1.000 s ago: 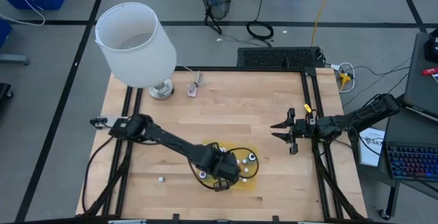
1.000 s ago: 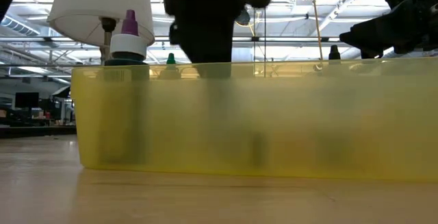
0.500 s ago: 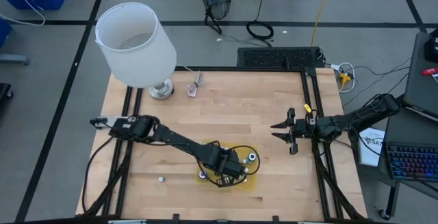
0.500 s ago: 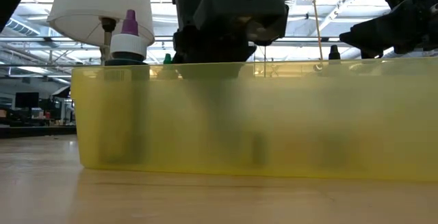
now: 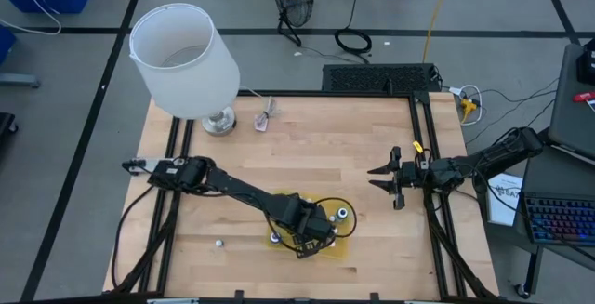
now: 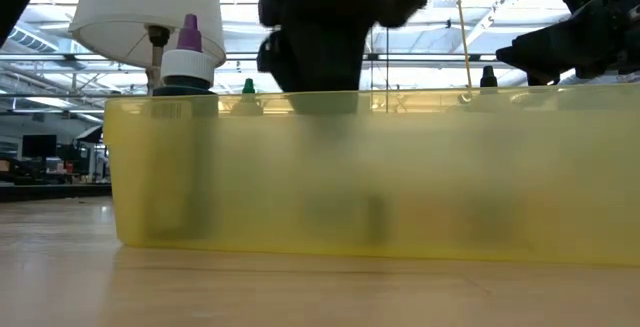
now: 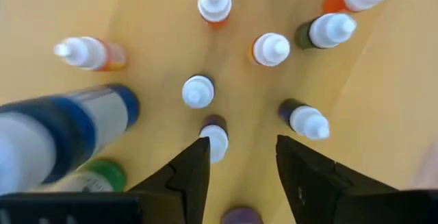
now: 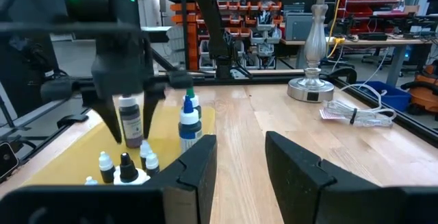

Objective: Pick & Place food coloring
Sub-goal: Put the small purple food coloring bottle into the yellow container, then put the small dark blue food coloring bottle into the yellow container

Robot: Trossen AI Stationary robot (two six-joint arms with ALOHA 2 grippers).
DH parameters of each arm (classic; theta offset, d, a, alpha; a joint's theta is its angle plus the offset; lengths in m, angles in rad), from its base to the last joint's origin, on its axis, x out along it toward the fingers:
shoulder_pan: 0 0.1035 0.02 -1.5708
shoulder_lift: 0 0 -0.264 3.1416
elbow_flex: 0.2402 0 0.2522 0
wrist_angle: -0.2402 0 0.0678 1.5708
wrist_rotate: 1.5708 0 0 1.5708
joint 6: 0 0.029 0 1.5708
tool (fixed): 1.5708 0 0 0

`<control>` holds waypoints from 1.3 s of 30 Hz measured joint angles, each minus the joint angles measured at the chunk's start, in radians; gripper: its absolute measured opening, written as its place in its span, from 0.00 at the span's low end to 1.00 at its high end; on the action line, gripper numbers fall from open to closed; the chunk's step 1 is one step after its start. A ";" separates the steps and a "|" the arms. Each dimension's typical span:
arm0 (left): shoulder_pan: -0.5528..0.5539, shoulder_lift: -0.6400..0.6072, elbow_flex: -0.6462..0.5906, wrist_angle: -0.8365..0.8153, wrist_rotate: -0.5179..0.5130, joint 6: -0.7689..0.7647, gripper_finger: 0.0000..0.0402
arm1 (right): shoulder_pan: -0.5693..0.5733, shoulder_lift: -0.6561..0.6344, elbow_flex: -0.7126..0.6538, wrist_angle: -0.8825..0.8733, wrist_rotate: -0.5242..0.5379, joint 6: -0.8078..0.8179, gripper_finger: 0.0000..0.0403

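Left end effector (image 7: 241, 161): hovering parted, empty, directly over upright small pale-capped food coloring bottles (image 7: 198, 91) standing in translucent yellow tray (image 6: 360, 177); right end effector (image 5: 390, 179): waiting open, farther off.

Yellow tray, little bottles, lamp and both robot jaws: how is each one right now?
yellow tray: resting on the table, holding bottles.
food coloring bottles: standing upright in the tray.
lamp: upright on the table.
left gripper: jaws open, over the tray.
right gripper: jaws open, empty, away from the tray.
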 joint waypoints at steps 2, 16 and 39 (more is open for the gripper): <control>0.000 0.000 0.042 -0.051 -0.010 0.003 0.42 | 0.000 0.000 0.000 0.000 0.000 0.000 0.28; -0.145 -0.029 0.264 -0.436 -0.076 -0.180 0.41 | 0.000 0.000 0.000 0.000 0.000 0.000 0.28; -0.374 -0.325 -0.397 -0.269 0.011 -0.795 0.67 | 0.000 0.003 0.000 0.001 0.000 0.000 0.28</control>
